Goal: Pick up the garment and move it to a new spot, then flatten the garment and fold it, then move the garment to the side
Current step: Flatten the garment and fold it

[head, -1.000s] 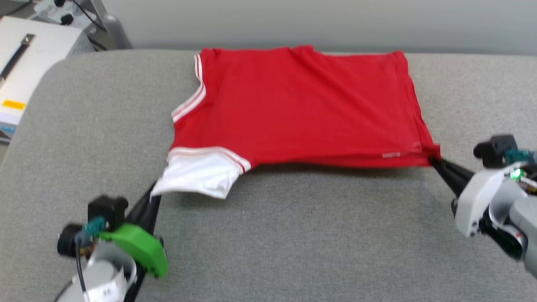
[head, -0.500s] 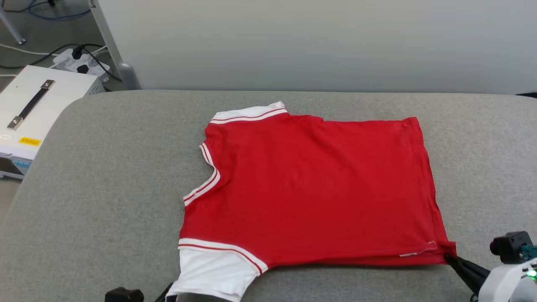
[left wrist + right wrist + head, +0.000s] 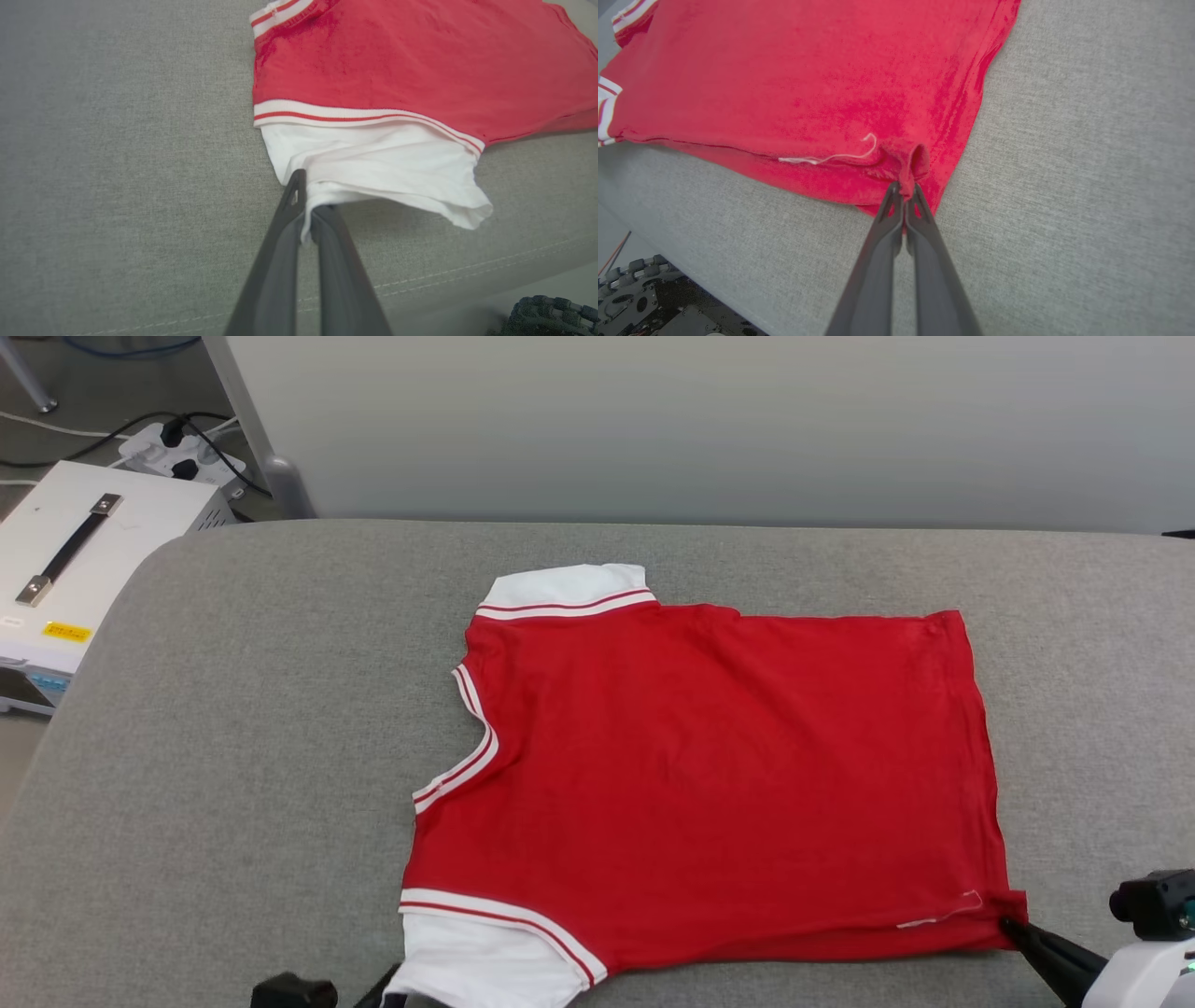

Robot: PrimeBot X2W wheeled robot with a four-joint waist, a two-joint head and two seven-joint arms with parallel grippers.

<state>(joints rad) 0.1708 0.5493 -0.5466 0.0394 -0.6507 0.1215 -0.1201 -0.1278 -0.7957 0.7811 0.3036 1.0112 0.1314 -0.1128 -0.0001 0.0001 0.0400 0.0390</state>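
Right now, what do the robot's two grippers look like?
Both the left gripper and the right gripper have two long, dark grey fingers tapering to thin tips with small cut-outs. The right one's wrist carries a white shell and a black camera block.

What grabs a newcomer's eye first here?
A red garment lies spread nearly flat on the grey padded surface. The left gripper is pinched shut on its near white sleeve, and the right gripper on the near hem corner. A white box with a strap handle sits far left.
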